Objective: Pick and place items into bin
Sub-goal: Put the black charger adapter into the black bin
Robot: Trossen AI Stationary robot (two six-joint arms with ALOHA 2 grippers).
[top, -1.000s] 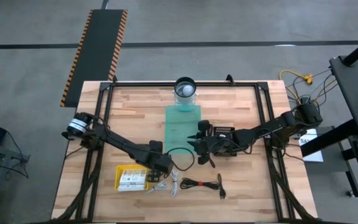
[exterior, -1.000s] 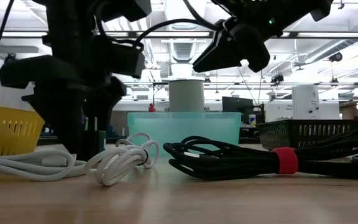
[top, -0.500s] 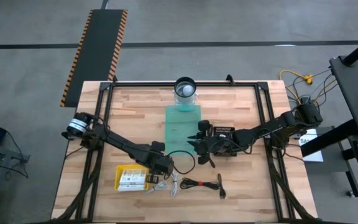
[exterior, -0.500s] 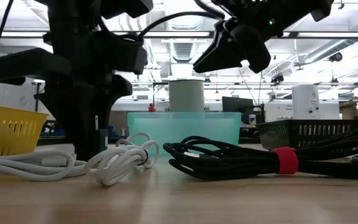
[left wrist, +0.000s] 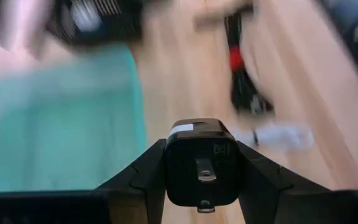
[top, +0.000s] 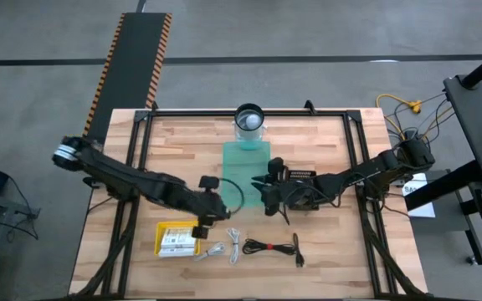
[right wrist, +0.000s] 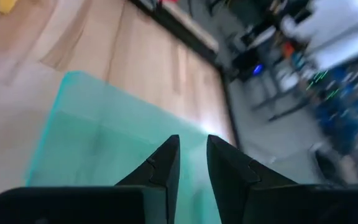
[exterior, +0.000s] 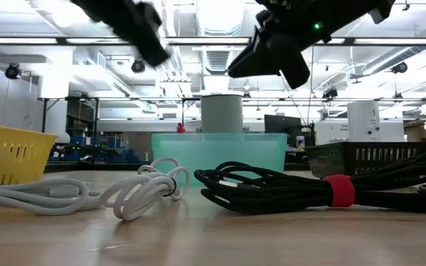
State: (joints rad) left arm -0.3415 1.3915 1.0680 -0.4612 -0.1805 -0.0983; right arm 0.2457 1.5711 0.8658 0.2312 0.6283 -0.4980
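While motion smears most of the left wrist view, the left tool (left wrist: 199,163) plainly clamps a small black cube (left wrist: 201,160) with a metal clip on its face, left of frame centre in the high view. The right tool (right wrist: 191,163), fingers narrowly apart and holding nothing, hovers over the teal bin (top: 245,171) at centre. White cables (exterior: 87,193) and a coiled black cable (exterior: 287,188) with a red band lie on the worktop (top: 182,150), lower centre in the high view.
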